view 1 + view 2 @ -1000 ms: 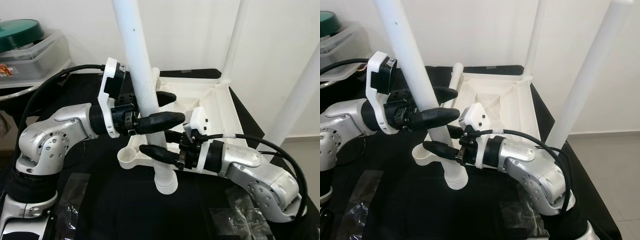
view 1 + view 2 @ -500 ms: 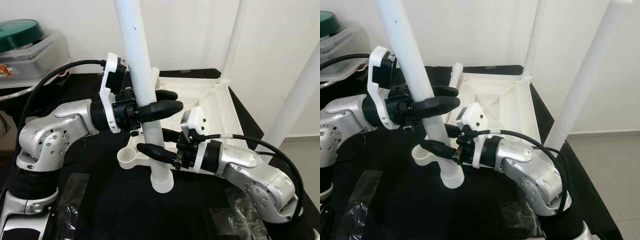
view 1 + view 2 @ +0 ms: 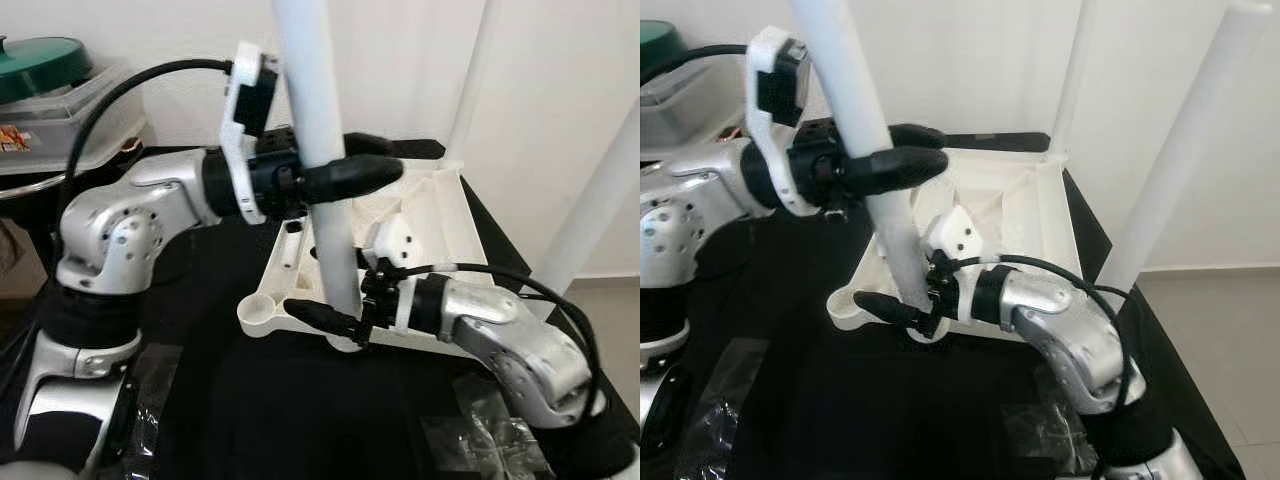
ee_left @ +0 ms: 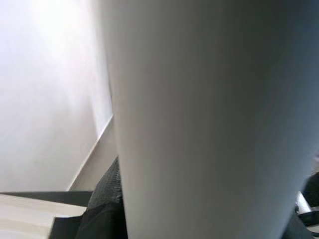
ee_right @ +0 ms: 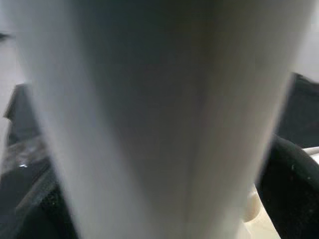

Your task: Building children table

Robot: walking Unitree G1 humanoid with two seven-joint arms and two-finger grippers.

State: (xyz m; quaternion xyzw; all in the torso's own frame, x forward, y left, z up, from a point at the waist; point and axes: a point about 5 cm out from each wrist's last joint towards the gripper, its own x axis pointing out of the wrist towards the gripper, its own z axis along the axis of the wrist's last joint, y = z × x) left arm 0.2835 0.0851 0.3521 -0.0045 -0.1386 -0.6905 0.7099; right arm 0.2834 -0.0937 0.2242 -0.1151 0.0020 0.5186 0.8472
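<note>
Black cloth covers the table (image 3: 280, 420), where an upturned white tabletop (image 3: 425, 200) lies near the far and right edges, two legs already standing at its right corners. Left gripper (image 3: 355, 165) pinches a white leg (image 3: 325, 150) mid-shaft; right gripper (image 3: 335, 318) pinches its foot at the tabletop's near corner. Leg stands nearly upright, top tilted slightly leftward.
</note>
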